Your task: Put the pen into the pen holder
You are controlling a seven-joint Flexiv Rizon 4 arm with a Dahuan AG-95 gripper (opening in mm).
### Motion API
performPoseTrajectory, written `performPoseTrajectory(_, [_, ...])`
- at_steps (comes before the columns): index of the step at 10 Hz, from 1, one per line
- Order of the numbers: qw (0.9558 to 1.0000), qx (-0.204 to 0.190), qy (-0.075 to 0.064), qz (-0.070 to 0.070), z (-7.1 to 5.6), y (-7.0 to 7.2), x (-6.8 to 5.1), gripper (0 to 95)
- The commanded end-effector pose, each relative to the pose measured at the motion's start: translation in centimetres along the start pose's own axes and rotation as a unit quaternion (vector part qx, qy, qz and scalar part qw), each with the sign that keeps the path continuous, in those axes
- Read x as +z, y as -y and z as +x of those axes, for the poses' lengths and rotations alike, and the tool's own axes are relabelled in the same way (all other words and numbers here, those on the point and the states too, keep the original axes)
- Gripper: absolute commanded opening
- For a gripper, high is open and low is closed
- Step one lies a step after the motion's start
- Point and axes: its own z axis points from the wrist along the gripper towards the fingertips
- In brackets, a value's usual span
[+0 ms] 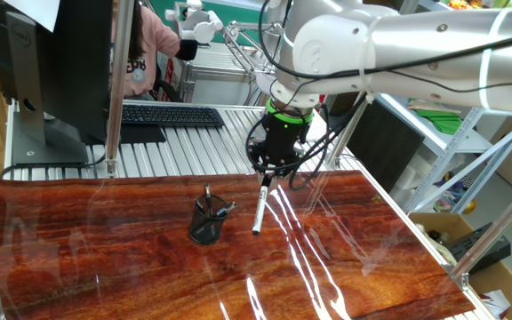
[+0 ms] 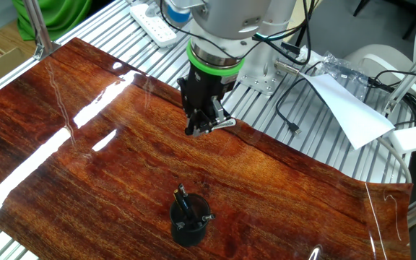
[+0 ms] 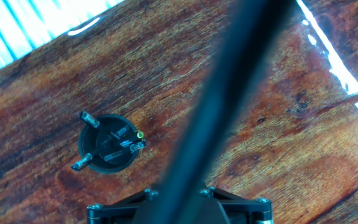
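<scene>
While the pen (image 1: 260,213) stuck out nearly level from the fingers, clamped at one end by the gripper (image 1: 265,175), carrying was the step in hand. Pen holder (image 1: 207,222) stood near, off to one side; next: shift over its rim, then lower.

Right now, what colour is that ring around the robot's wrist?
Bright green ring, clearest in the other fixed view, just above the black gripper.

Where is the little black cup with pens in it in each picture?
One fixed view: the pen holder stands left of centre, left of the held pen.
The other fixed view: bottom centre, below the gripper.
Hand view: left of centre, seen from above, left of the blurred pen.
Shared landmark: the reddish wood tabletop beneath it.
</scene>
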Motion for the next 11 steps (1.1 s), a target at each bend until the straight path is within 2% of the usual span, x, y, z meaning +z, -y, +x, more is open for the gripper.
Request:
performPoseTrajectory(1, [0.9991,-0.042,0.003,-0.001,0.4,-0.07,-0.15,0.0])
performPoseTrajectory(3, [0.9983,-0.058,0.005,0.001,0.74,-0.26,-0.33,0.0])
performPoseTrajectory(5, [0.9968,-0.079,-0.01,0.004,0.79,-0.28,-0.36,0.0])
performPoseTrajectory(7, [0.9966,-0.081,-0.013,0.001,0.79,-0.28,-0.36,0.0])
performPoseTrajectory(9, [0.9957,-0.089,-0.026,-0.003,0.79,-0.29,-0.34,0.0])
performPoseTrajectory(11, [0.9955,-0.089,-0.03,-0.009,0.77,-0.28,-0.32,0.0])
